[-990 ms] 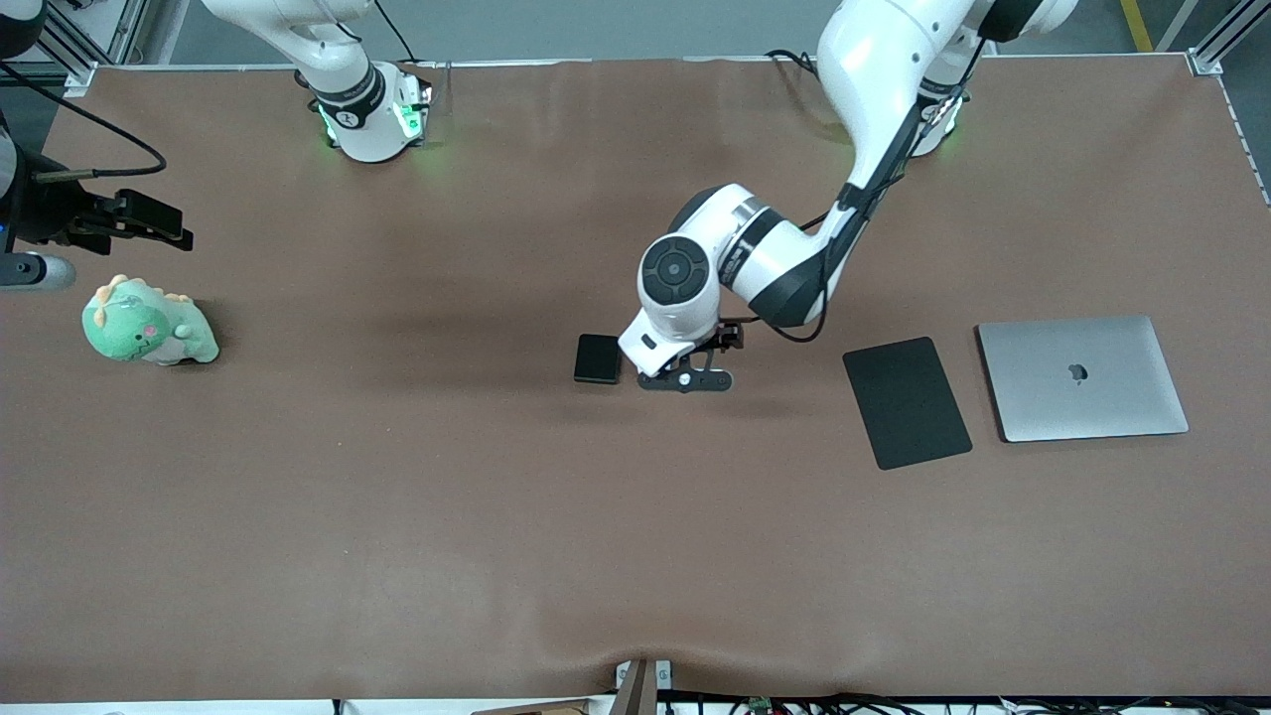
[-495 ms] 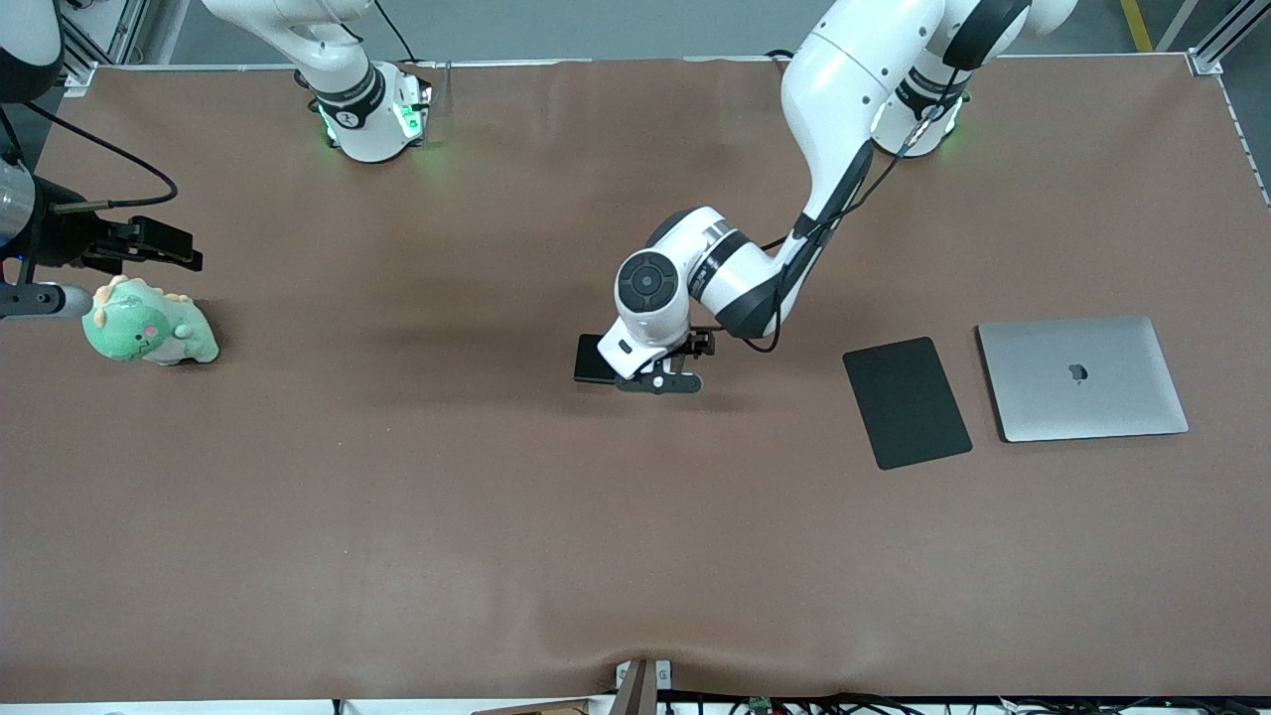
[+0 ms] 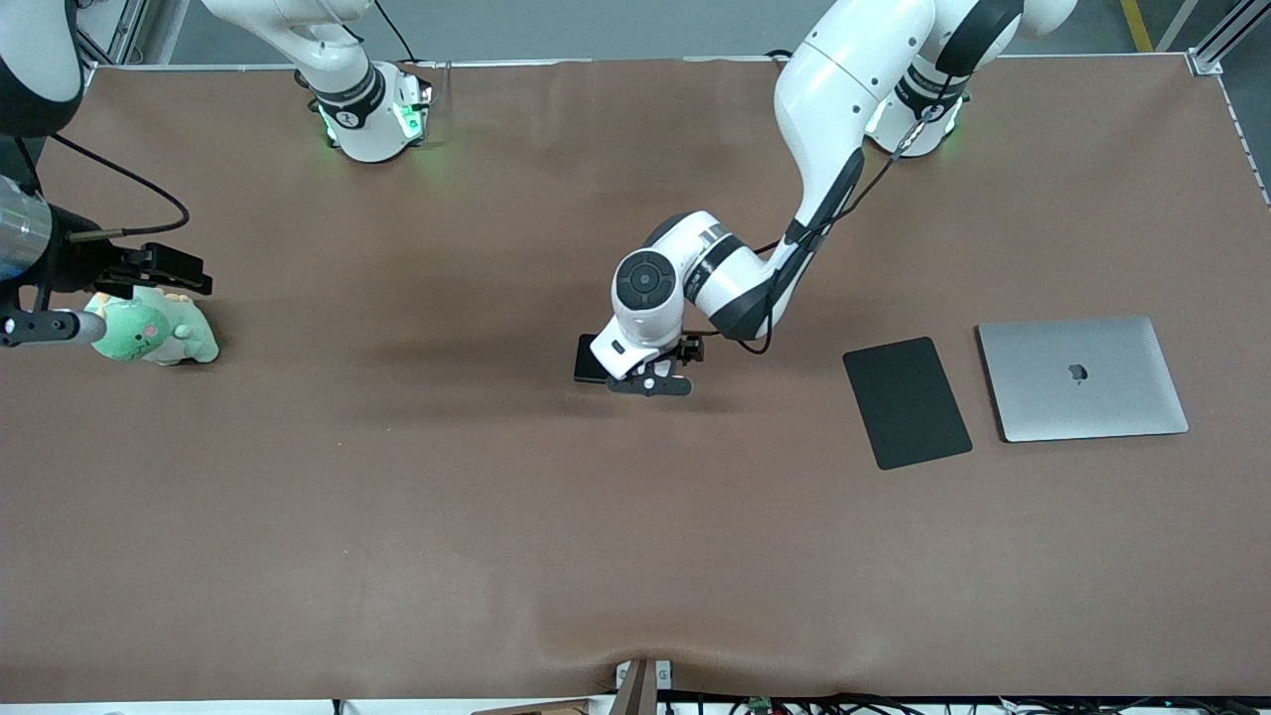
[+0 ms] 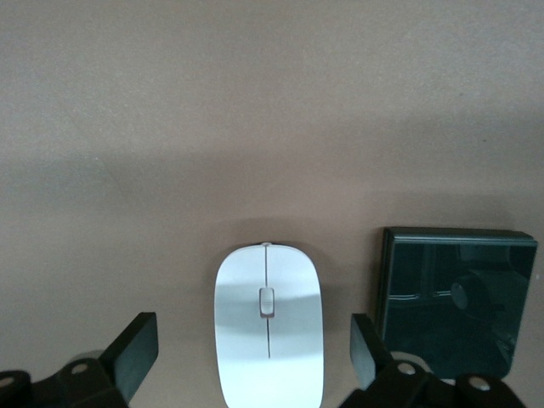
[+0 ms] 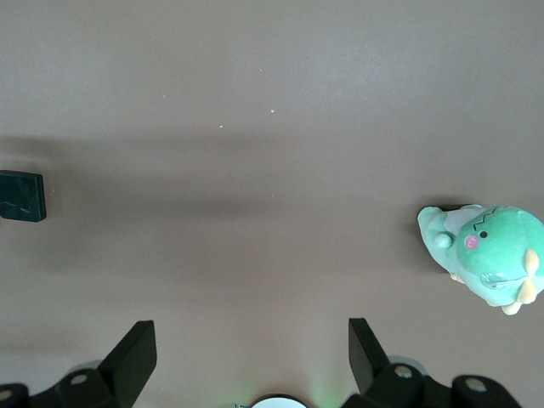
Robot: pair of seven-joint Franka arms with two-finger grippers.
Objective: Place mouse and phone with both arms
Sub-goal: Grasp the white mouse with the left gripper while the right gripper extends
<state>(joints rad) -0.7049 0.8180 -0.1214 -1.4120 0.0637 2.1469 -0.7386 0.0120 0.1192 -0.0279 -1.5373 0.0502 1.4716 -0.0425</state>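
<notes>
White mouse (image 4: 269, 327) betw. open left tool (image 4: 246, 353) fingers, phone (image 4: 455, 297) beside, right tool (image 5: 246, 353) open.

Brown table (image 3: 397, 516) bearing mouse (image 4: 269, 323), phone (image 4: 455, 297) (side by side), black mat (image 3: 906, 401), laptop (image 3: 1082, 377), green plush (image 3: 149, 336)

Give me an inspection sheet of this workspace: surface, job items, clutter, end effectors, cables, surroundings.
Surface: brown table mat, straight at the edge nearest the front camera.
Job's things: glossy white oval mouse lying beside the small black rounded phone slab, apart.
Clutter: green plush dinosaur at the right arm's end; flat black rectangular mat beside a closed silver laptop at the left arm's end.
End effectors: left end effector open, astride the mouse; right end effector open, beside the plush.
Cables: black cable along the left arm.
Surroundings: metal frame posts at table corners.
</notes>
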